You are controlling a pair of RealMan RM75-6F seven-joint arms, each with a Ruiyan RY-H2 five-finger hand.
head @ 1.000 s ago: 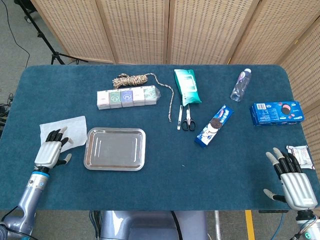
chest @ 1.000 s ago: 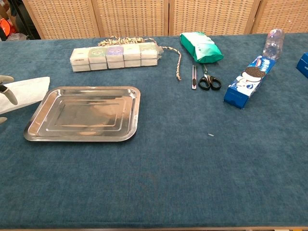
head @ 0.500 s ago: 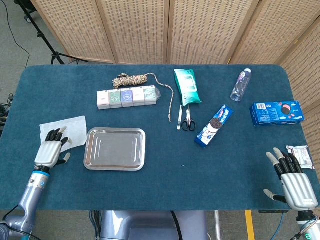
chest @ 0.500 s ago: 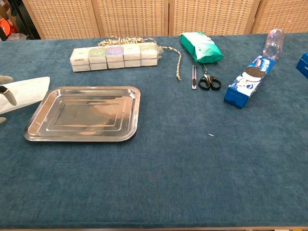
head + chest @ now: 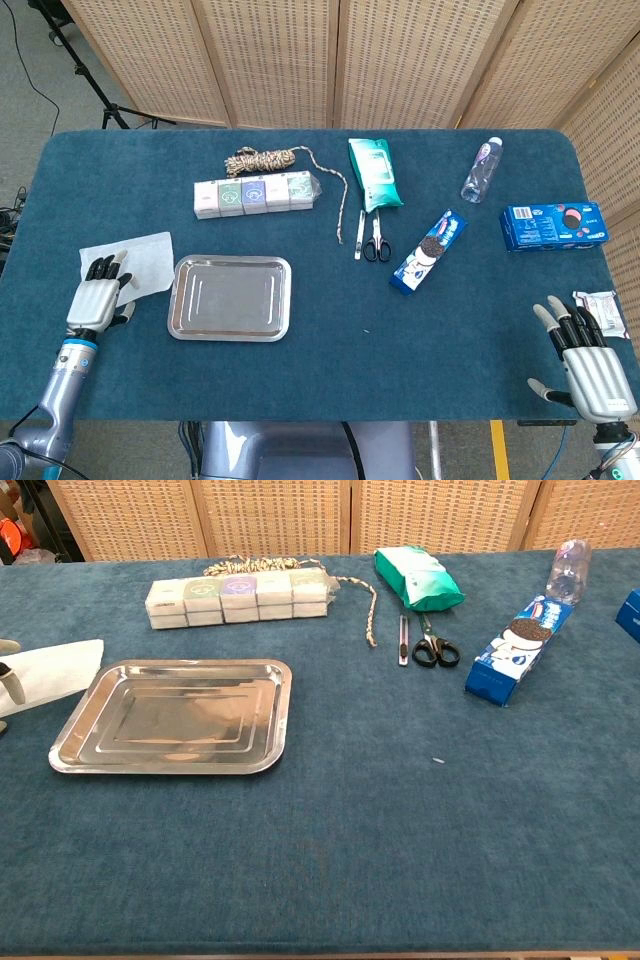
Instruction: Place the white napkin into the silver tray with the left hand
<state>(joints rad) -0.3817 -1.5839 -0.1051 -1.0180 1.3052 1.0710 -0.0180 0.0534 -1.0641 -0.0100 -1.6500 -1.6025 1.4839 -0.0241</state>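
Matt cloth table, one bright metal tray, glossy packets and soft paper

The table [image 5: 320, 340] wears a matt, napped blue cloth; the silver tray [image 5: 70, 755] is polished metal, mirror-smooth and reflecting light; at its 9 o'clock the white napkin [image 5: 145, 255] looks like thin, matt, slightly creased paper; the left hand [image 5: 95, 295] and right hand [image 5: 590, 372] have ribbed silvery backs with dark fingers [image 5: 98, 268]; at the tray's 12 o'clock a rope coil [image 5: 265, 158] is rough braided fibre; the green packet [image 5: 374, 174] and blue cookie box [image 5: 430, 250] are glossy; the bottle [image 5: 481, 170] is clear plastic; the screen panels [image 5: 270, 60] behind look like woven cane in pale wood frames
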